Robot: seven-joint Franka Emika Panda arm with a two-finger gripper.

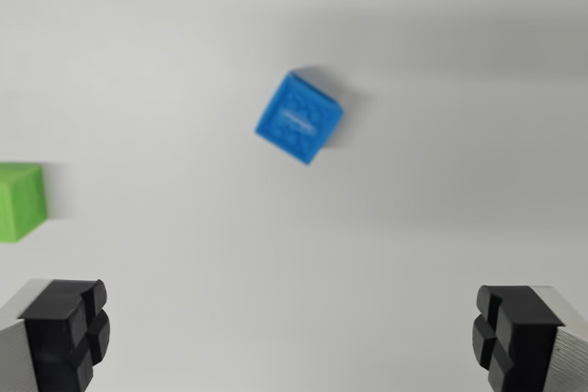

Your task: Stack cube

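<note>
A blue cube point(299, 117) lies on the white surface near the middle of the wrist view, turned so one corner points down. A green cube point(19, 200) sits at the wrist view's left edge, partly cut off. My gripper point(289, 337) hovers above the surface, open wide, with its two black fingertips point(69, 332) at the bottom corners of the picture. Nothing is between them. The blue cube is well ahead of the fingertips, roughly centred between them. The picture is slightly blurred.
The white surface point(413, 227) fills the whole view, with a soft grey shadow across the upper right.
</note>
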